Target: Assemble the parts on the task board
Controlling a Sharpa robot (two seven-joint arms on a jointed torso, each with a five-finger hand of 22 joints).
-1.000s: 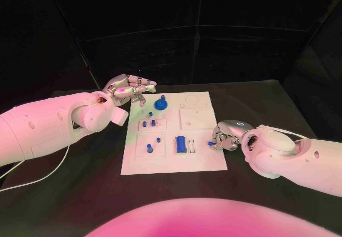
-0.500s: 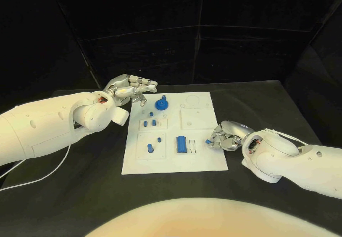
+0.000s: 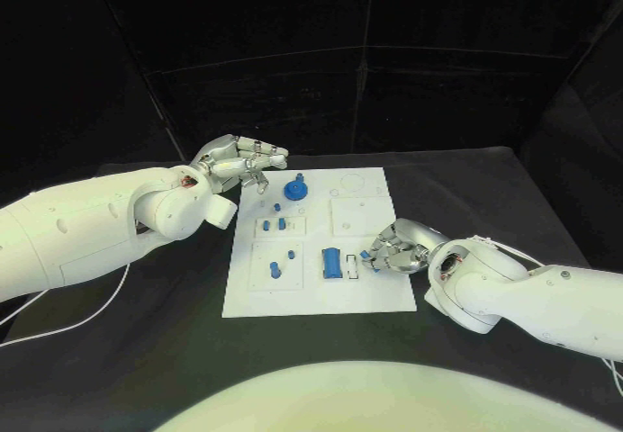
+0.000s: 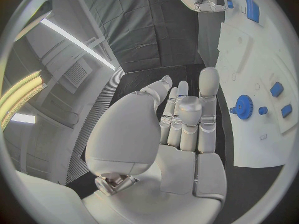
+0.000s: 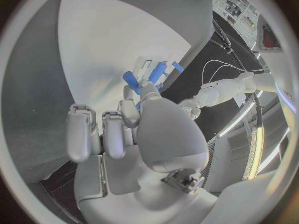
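Note:
The white task board [image 3: 318, 292] lies mid-table. On it are a blue gear [image 3: 296, 190], small blue pegs [image 3: 274, 222], a blue piece [image 3: 274, 268] and an upright blue block [image 3: 331, 262] beside an unfilled slot [image 3: 349, 265]. My right hand [image 3: 397, 248] hovers over the board's right edge and pinches a small blue part [image 3: 367, 256] between thumb and finger, close to that slot; the part [image 5: 131, 81] shows at its fingertips. My left hand [image 3: 241, 163] hangs above the board's far left corner, holding nothing, its fingers [image 4: 187, 119] fairly straight, with the gear [image 4: 243, 107] beside them.
A white cable [image 3: 72, 319] trails over the black table [image 3: 156, 360] under my left arm. Black curtains close off the back. The board's near strip and its far right squares [image 3: 360, 216] carry no parts.
My right hand has moved left with the small blue part, from beside the board's edge to over it, nearer the slot by the blue block. The left hand has stayed put.

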